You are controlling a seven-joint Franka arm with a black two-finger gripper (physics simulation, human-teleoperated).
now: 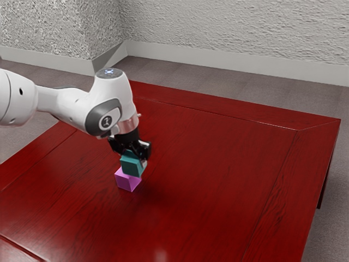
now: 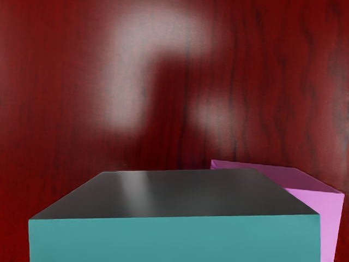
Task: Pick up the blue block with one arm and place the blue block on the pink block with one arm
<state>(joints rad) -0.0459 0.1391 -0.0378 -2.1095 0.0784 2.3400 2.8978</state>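
Grey rough walls (image 1: 218,22) with a pale skirting board (image 1: 229,60) and a grey floor (image 1: 245,82) lie behind a dark red wooden table (image 1: 234,164) that takes up most of the exterior view.

The blue block (image 1: 132,164), a blue-green cube, sits left of the frame's centre, directly over the pink block (image 1: 127,182). Its lower edge meets the pink block's top face in this view, though whether it rests there or hangs just above cannot be told. It is shifted slightly toward the exterior view's right, leaving the pink block's left corner uncovered. The pink block stands flat on the table.

The black gripper (image 1: 134,156) comes down from above and pinches the blue block, with one finger against each of two opposite sides. Above it the white arm (image 1: 65,103) bends at a rounded joint and runs off toward the left edge of the frame.

In the wrist view, the blue block (image 2: 174,234) looms close under the hand, its front face blue-green and its top face dark and shaded. The pink block (image 2: 322,207) shows past one of its far corners, lower and partly hidden by it. Beyond both, the glossy table (image 2: 65,82) shows wood grain, soft light patches and a dark shadow.
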